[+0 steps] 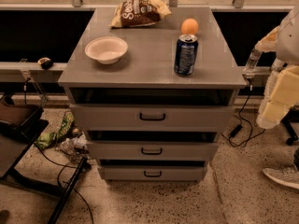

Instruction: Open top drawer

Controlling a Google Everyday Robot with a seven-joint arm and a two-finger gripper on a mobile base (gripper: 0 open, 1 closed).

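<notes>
Here we go: one cabinet, three drawers, one claw point(250, 69) out on the right.
We count one worktop point(149, 64) above the top drawer point(107, 117), middle drawer point(117, 150) and bottom drawer point(121, 173). On it sit one chip bag point(138, 12), one bowl point(106, 49), one can point(186, 55) and one orange point(189, 26). The claw sits by the worktop's front right corner, up and right of the top drawer. It's open.

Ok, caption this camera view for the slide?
Gripper hovers beside the cabinet, apart from the top drawer.
</notes>
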